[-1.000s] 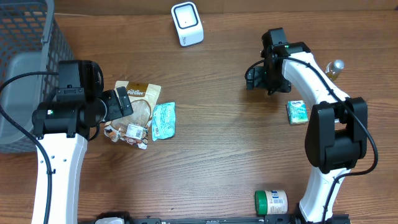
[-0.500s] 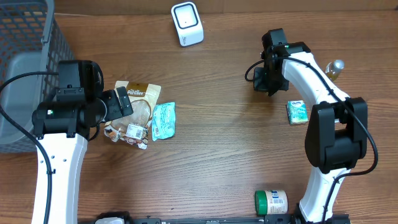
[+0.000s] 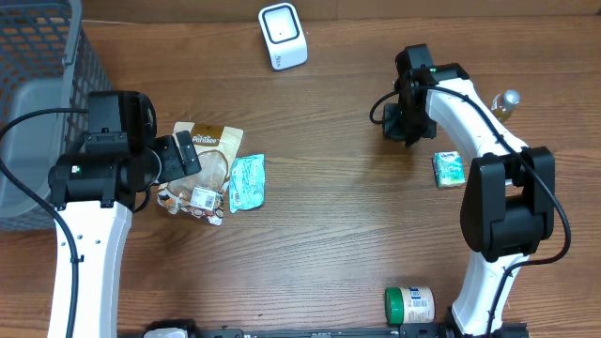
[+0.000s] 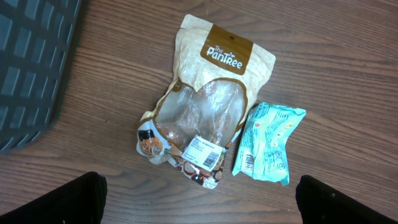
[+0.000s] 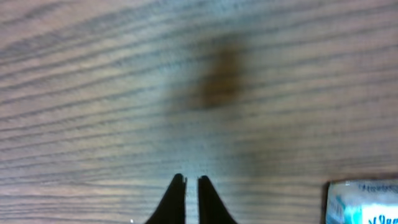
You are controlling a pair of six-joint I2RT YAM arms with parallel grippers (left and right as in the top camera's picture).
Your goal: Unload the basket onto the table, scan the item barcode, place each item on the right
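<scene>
1. Two hands, two states: the left hand is spread wide and holds nothing. The right hand has its fingertips pressed together on nothing, over bare bench.
2. The likeliest item (my judgement, since the task names none) is the snack pouch. It lies flat on the bench directly under the left hand, between its spread fingers in the wrist view. A white barcode label faces up near the end closest to that hand.
3. The pouch's long axis runs straight away from the left hand, printed header at the far end, so the fingers span its width, not its length.
4. A teal packet lies just beside the pouch, at or against its edge (I cannot tell which). A careless descent could catch both.
5. The left arm is much the nearer. The right hand is well apart from the pouch, with only a small green box near it.
6. The scanner stands at the far edge of the bench, beyond the pouch, so the pouch would need lifting and carrying that way, label turned toward it.
</scene>
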